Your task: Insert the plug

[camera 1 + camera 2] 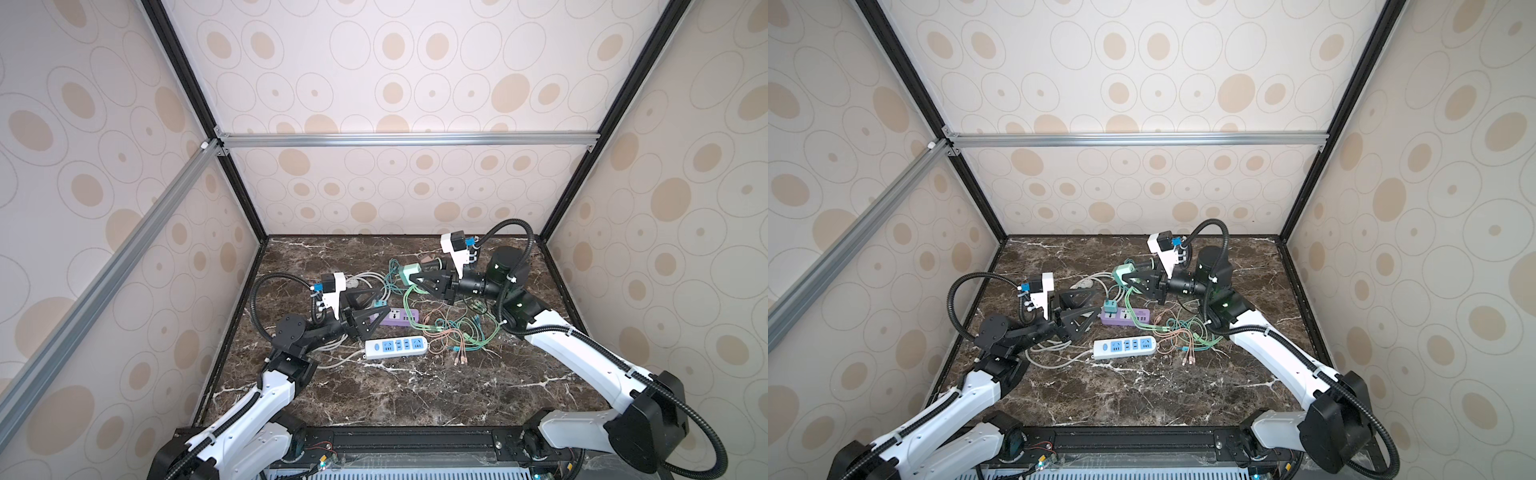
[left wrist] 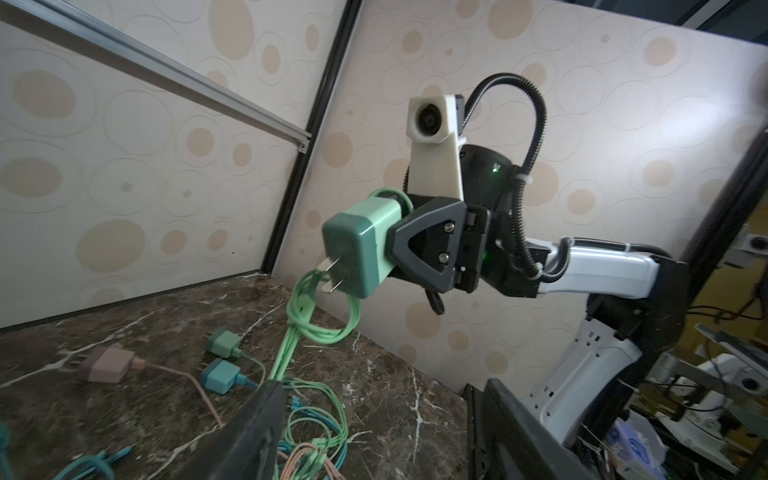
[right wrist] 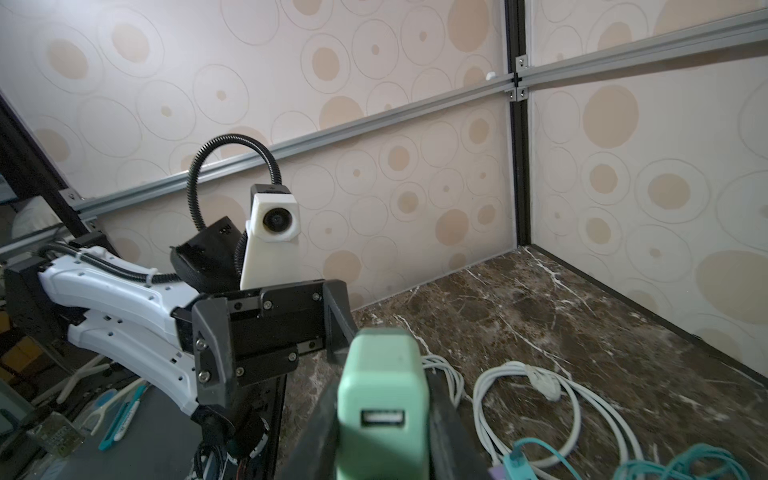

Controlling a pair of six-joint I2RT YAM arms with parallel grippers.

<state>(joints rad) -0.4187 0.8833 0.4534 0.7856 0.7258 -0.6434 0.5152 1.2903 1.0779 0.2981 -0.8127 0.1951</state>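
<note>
Plug (image 2: pixel 357 249), pinched tight in right gripper (image 1: pixel 417 282), up off table (image 1: pixel 415 395), well apart from purple strip (image 1: pixel 397 316). Left gripper (image 1: pixel 376 306) wide, empty. Looped cord (image 2: pixel 309 316) possibly across prongs (image 2: pixel 332 274), hard to tell: could snag and block seating.

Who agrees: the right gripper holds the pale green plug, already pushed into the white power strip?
No: the right gripper holds the pale green plug in the air, prongs bare, clear of the white power strip; the left wrist view shows it.
</note>
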